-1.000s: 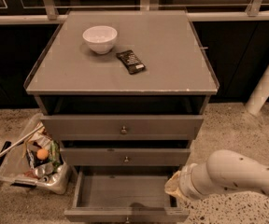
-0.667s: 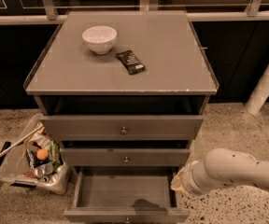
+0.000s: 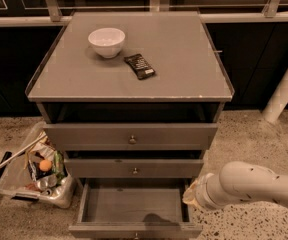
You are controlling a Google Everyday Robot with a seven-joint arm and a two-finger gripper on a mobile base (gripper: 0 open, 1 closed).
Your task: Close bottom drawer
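My gripper [image 3: 190, 197], open or closed I cannot tell, hangs just beside the pulled-out bottom drawer's [image 3: 133, 205] right wall, behind its front panel.

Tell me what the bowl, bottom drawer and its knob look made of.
Bowl: glossy white, likely ceramic. Bottom drawer: matte grey, painted wood or laminate, unclear. Knob: small, pale glint, seemingly metal. The claw sits by the drawer's right side.
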